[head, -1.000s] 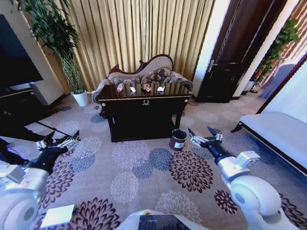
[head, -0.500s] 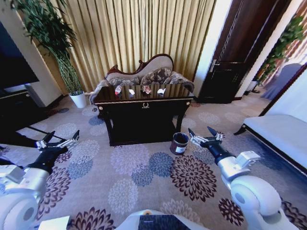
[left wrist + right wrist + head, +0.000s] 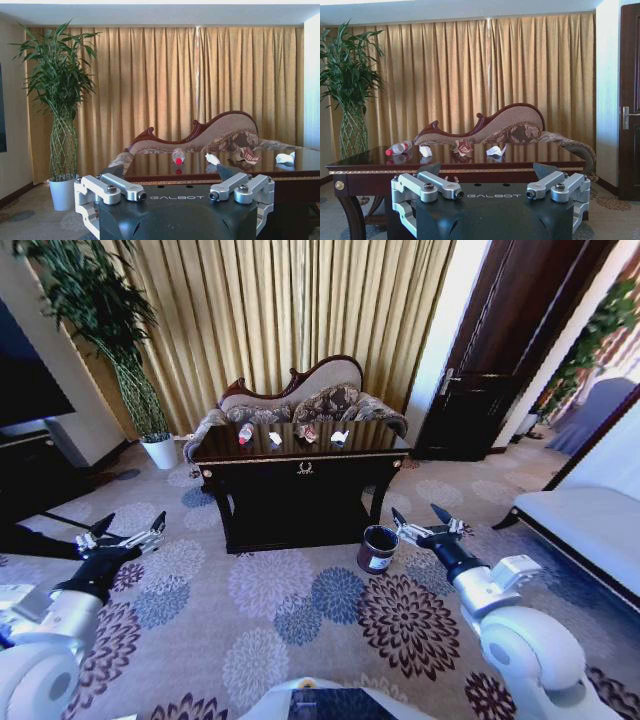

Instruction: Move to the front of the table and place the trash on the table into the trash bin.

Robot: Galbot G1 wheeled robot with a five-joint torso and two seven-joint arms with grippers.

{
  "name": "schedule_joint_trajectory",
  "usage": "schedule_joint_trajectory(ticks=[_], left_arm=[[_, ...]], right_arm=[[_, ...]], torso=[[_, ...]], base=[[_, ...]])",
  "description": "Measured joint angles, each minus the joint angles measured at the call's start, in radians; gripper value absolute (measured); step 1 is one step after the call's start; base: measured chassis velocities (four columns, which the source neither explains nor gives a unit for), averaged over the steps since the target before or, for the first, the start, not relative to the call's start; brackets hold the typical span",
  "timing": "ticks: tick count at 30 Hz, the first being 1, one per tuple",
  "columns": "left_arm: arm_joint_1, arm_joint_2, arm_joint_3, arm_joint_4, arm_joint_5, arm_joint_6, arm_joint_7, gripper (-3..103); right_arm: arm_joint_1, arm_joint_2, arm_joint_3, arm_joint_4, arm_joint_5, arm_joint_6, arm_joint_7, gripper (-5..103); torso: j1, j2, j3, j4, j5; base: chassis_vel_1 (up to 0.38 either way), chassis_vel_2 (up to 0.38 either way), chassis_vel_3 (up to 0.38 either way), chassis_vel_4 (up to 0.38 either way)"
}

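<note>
Both my grippers, left (image 3: 124, 533) and right (image 3: 425, 523), released, empty. Bin (image 3: 378, 548) at table's (image 3: 300, 452) 5 o'clock: driving closer risks knocking it.

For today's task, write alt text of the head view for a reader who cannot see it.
A dark table stands on flowered carpet before a sofa and gold curtains, with a bottle, paper scraps and a wrapper on top. A round bin sits on the floor by its right front leg. The left gripper and right gripper hover open, low at either side.
</note>
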Motion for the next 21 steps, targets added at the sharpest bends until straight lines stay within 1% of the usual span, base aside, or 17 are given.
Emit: schedule_joint_trajectory(ticks=[21], left_arm=[[0.002,-0.003,0.002,0.0,0.0,-0.002,0.005,100]], right_arm=[[0.005,-0.004,-0.002,0.0,0.0,0.001,-0.007,100]], torso=[[0.0,0.0,0.0,0.0,0.0]], base=[[-0.127,0.119,0.131,-0.118]])
